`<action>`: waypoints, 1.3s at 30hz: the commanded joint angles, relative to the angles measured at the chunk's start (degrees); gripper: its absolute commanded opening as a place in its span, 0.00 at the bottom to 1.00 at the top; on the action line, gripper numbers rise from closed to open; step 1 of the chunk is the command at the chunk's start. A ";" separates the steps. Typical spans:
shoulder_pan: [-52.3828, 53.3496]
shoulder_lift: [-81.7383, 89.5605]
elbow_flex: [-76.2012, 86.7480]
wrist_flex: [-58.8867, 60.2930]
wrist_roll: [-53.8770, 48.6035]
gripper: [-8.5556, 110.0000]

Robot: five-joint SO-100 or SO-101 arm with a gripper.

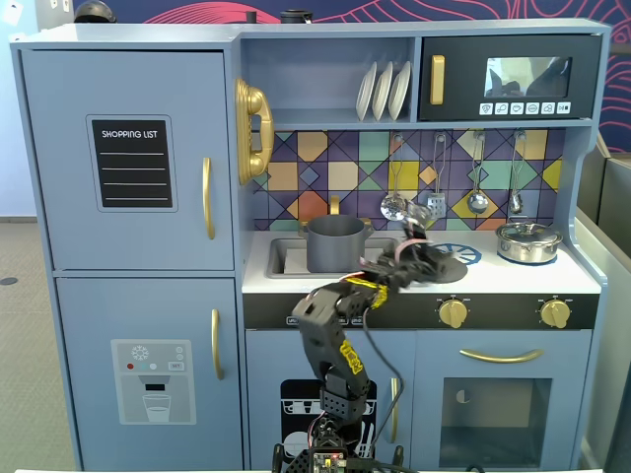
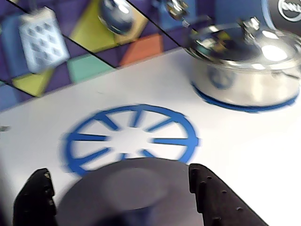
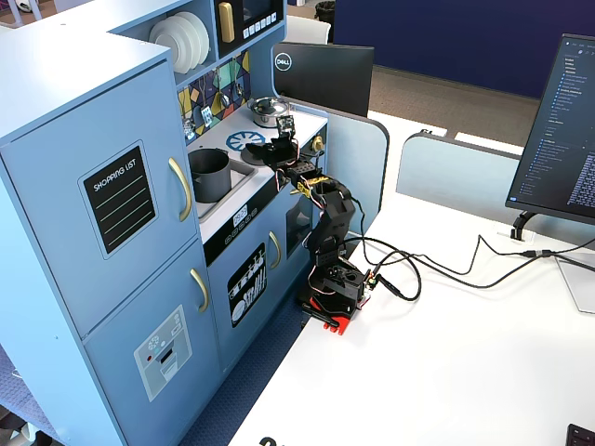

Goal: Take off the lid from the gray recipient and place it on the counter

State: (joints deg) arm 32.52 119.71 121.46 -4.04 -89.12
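**Colleague:** How far along are you?

**Me:** Well past the middle, I'd judge. Closest to my wrist camera, the gripper point(image 2: 124, 197) has its two black, pebbled fingers point(image 2: 211, 197) on either side of the lid point(image 2: 134, 188), and the lid sits between them, but they are wide open, so I read it as not gripping the lid. I can't see the knob from here.

**Colleague:** And the pot?

**Me:** The gray pot point(image 1: 335, 242) stands open in the sink recess at the left of the worktop, with no lid on it. So the lifting-off is done. What's left is moving the arm away.

**Colleague:** Where is the lid now?

**Me:** Over the counter point(image 2: 244, 155), just in front of the printed blue burner ring point(image 2: 131, 139). Whether it touches the surface yet, I can't tell.

**Colleague:** What do things look like?

**Me:** The lid is a flat, matte dark gray disc with a faint round patch at its centre. The counter is smooth white, the ring a flat spoked print. Farther back sits the steel pot point(image 2: 247, 70), shiny and rounded, with its own lid on. Behind it is the coloured tile wall, with hanging utensils point(image 1: 478, 200).
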 commanded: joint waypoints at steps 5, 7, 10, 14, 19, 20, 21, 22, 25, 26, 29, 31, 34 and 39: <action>-13.36 38.23 -1.76 58.54 -3.60 0.07; -16.26 42.89 2.29 66.01 -2.46 0.07; -20.74 46.67 9.32 73.92 -0.18 0.07; -26.98 48.34 22.50 77.52 -0.44 0.07; -33.57 52.56 39.99 75.76 5.98 0.07; -34.45 53.96 42.54 75.67 6.68 0.07; -34.89 55.37 44.65 75.94 6.50 0.07; -35.24 56.16 46.14 76.64 5.19 0.07; -34.89 58.80 49.75 79.45 3.34 0.07; -34.19 59.68 50.45 81.04 2.99 0.07; -33.93 57.92 50.54 83.58 3.78 0.08; -32.87 58.89 50.54 87.01 1.14 0.09; -31.90 62.40 50.54 91.58 3.08 0.10; -32.17 62.40 50.54 91.67 2.55 0.11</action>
State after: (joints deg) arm -0.35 182.11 171.74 77.17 -87.01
